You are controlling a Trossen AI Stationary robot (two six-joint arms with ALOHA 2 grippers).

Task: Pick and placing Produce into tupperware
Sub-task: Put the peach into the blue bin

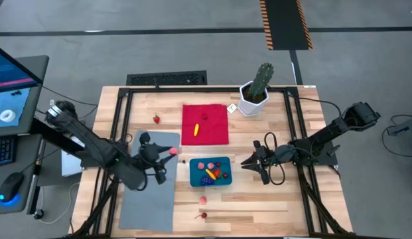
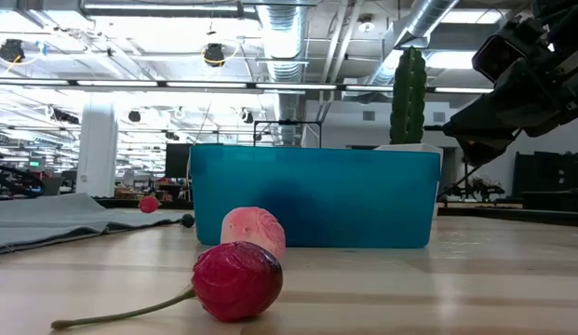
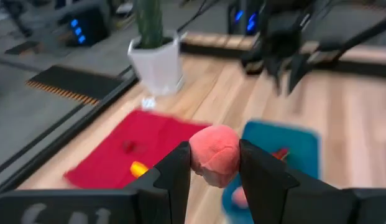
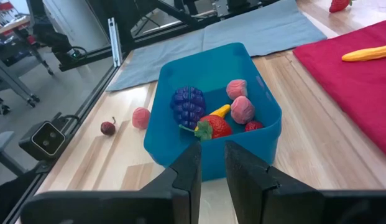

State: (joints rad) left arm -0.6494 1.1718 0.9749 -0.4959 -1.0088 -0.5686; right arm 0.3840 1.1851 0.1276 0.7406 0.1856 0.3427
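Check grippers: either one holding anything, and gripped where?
Left gripper holds a pink piece, pinched across its sides between the fingers, over the grey mat. Right gripper holds nothing, near the tupperware.

1 tupperware (image 1: 195,180), 1 cactus (image 1: 262,81), approx 14 produce pcs (image 1: 156,119).

Two dark jointed arms (black cables looped alongside), blocky black fingers (image 3: 262,180).
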